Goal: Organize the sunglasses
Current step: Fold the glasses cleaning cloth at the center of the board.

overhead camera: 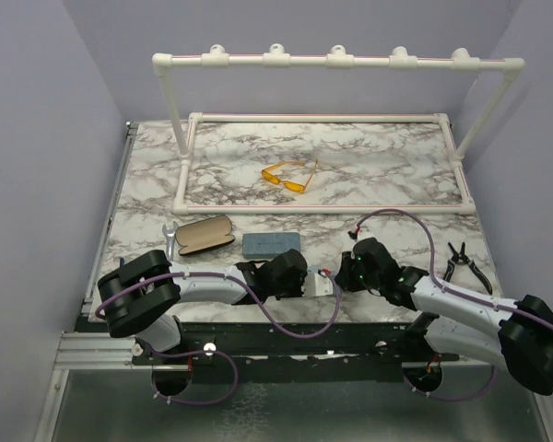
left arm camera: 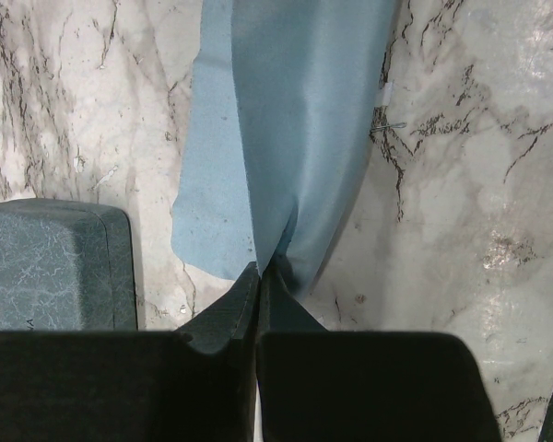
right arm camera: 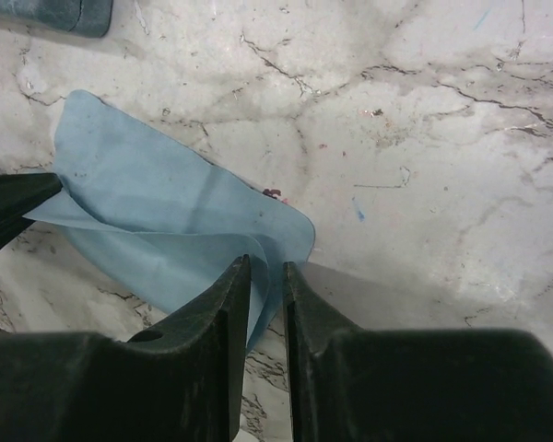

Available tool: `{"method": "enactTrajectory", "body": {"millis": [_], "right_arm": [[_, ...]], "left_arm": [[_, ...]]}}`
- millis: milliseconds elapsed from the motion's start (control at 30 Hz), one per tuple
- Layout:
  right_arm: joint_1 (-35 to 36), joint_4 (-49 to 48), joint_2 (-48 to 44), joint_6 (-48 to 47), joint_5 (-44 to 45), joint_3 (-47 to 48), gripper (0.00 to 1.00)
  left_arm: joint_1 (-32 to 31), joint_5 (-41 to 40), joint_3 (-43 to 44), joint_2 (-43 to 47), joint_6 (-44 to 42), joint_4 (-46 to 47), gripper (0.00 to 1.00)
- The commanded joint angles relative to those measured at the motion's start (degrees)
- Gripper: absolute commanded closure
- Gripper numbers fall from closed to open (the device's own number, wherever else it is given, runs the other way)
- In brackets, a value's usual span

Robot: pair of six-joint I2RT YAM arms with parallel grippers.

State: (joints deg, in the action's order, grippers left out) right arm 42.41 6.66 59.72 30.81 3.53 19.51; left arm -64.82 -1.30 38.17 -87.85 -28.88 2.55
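Observation:
The yellow-orange sunglasses (overhead camera: 286,177) lie unfolded inside the white pipe frame at the back of the table. A black-handled pair of pliers (overhead camera: 465,265) lies near the right edge. My left gripper (left arm camera: 261,269) is shut on the bunched end of a light blue cloth (left arm camera: 295,120) at the front centre, beside the grey-blue case (left arm camera: 55,267). My right gripper (right arm camera: 265,267) faces it from the right. Its jaws stand a little apart, with the cloth's (right arm camera: 166,221) other folded edge loose between them.
An open tan oval case (overhead camera: 205,235) and the grey-blue case (overhead camera: 272,243) lie left of centre, with a small silver metal piece (overhead camera: 170,238) beside them. A white pipe rack (overhead camera: 336,60) spans the back, above a pipe frame (overhead camera: 323,117) on the marble top.

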Motion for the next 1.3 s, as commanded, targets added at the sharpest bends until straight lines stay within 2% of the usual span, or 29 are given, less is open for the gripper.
{"method": "enactTrajectory", "body": {"millis": [0,367,833,900,1100,1267], "right_arm": [[0.30,-2.95,1.80,-1.72,1.07,0.97,0.75],[0.30,-4.69,2.56,-4.42,-1.20,1.81,0.75],[0.30,-5.19,6.79,-2.94,-1.30,2.38,0.75],[0.30,-4.89,6.81,-2.53,-0.71,2.46,0.79],[0.30,-2.52,5.31,-1.67,0.62,2.64,0.98],[0.30,-0.26,2.14,-0.35,1.95,2.37,0.99]], "left_arm": [[0.39,1.26,-0.29,-0.04,-0.50,-1.05,1.00],[0.35,1.22,-0.23,-0.26,-0.31,-1.01,1.00],[0.39,1.25,-0.25,-0.21,-0.16,-0.88,1.00],[0.39,1.22,-0.32,-0.21,-0.16,-0.88,1.00],[0.39,1.23,-0.47,0.05,-0.21,-0.88,1.00],[0.39,1.26,-0.39,0.30,-0.21,-1.50,1.00]]}}
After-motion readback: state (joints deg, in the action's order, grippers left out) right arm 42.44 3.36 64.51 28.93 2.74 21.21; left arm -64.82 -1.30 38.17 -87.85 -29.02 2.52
